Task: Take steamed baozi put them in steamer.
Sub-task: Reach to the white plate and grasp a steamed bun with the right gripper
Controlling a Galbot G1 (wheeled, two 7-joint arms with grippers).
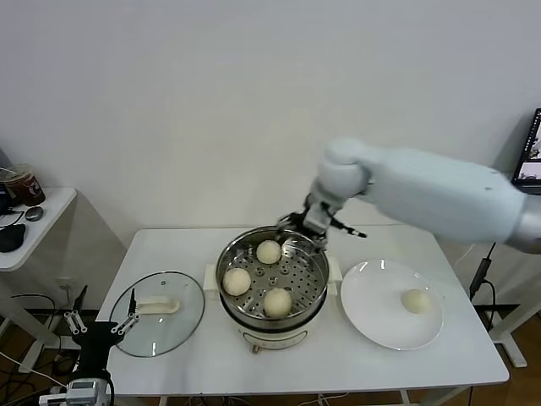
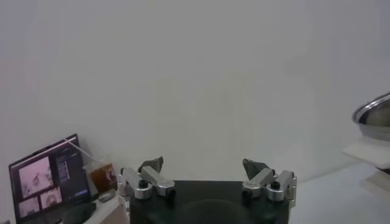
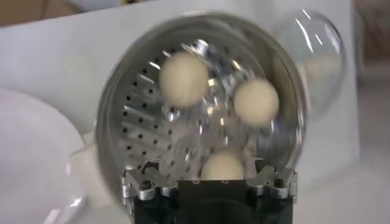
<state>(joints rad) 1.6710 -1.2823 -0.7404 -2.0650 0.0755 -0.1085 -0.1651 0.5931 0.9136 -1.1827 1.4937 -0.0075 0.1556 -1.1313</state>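
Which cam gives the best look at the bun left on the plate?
Head view: the last baozi sits unobstructed on the white plate. The right wrist view catches only the plate's edge, no bun there; the left wrist view shows neither.

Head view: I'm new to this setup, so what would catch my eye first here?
The shiny steamer at the table's middle, three baozi on its perforated tray. The right gripper hangs open over its far rim, above the rear bun. One last baozi sits on the white plate to the right.
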